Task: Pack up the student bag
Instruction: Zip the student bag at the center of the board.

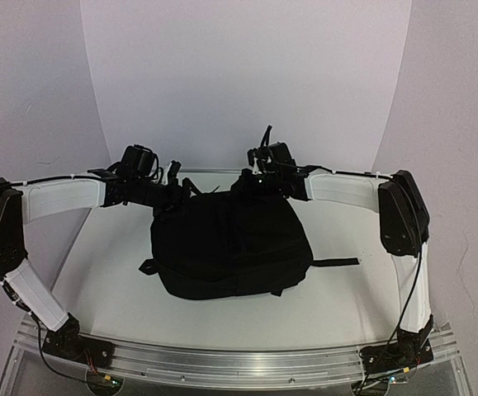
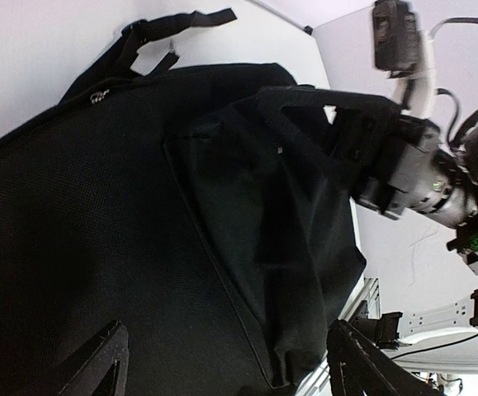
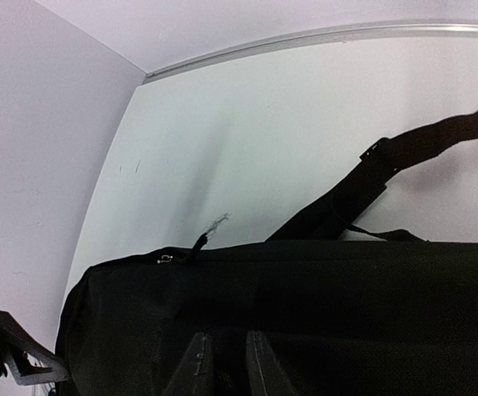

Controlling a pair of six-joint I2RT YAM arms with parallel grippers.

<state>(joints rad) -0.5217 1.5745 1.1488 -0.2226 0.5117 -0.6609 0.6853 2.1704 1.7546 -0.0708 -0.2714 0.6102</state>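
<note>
Right wrist view: my right pincer [image 3: 226, 340], nearly closed, pinches a fold of the large soft black fabric backpack [image 3: 371, 313]; left pincer [image 2: 226, 338] gapes wide just over it.

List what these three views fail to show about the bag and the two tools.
- Inside of the student bag: in every view, its own black fabric covers it.
- Left tool: in the left wrist view, the bottom edge cuts off its fingers; only the tips show.
- Right tool: in the top view, its dark fingers are lost against the black bag.
- Strap: in the right wrist view, the right edge cuts off its far end.
</note>
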